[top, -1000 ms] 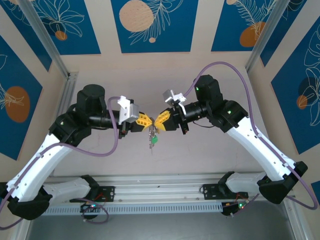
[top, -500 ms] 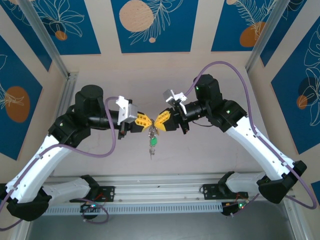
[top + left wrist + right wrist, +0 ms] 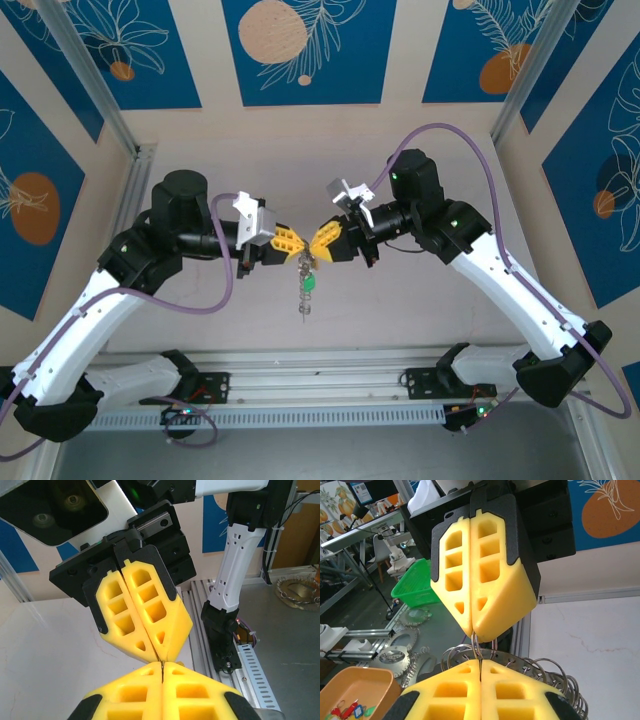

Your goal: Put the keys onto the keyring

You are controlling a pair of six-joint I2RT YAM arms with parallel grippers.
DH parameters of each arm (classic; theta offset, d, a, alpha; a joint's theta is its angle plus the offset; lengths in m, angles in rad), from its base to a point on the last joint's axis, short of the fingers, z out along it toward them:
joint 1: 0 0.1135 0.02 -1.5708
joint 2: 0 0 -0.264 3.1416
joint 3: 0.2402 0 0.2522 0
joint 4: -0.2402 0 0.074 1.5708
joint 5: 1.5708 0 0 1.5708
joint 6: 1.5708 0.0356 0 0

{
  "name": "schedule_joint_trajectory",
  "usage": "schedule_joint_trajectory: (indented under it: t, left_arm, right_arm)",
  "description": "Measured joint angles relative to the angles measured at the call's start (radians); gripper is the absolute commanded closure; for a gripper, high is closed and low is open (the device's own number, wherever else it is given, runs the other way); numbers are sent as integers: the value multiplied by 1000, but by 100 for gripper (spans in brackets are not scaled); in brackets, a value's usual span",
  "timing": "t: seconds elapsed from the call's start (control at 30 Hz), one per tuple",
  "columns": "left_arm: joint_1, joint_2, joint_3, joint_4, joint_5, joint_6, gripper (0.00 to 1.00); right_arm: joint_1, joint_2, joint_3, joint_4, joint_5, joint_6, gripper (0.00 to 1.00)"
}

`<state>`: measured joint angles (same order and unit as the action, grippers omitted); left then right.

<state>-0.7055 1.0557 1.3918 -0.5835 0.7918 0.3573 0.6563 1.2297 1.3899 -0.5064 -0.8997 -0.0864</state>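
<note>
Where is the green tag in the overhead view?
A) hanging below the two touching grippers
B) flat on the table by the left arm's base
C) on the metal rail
A: the green tag dangles from the keyring, which is pinched where the left gripper and right gripper meet tip to tip.

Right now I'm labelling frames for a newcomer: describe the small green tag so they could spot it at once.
Over the middle of the table, the left gripper and right gripper meet tip to tip, both shut. A small metal bunch, the keyring, dangles from that meeting point. The green tag sits partway down it, the only green piece among silvery metal.
</note>
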Motion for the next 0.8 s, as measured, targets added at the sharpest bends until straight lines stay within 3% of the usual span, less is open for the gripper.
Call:
schedule_joint_trajectory:
  t: [0.4, 0.8]
  left_arm:
    - [0, 2, 0, 0, -4, 0, 100]
    - [0, 0, -24, 35, -6, -12, 100]
  right_arm:
    - [-15, -3, -28, 34, -21, 24, 99]
    - [-19, 3, -43, 51, -54, 43, 93]
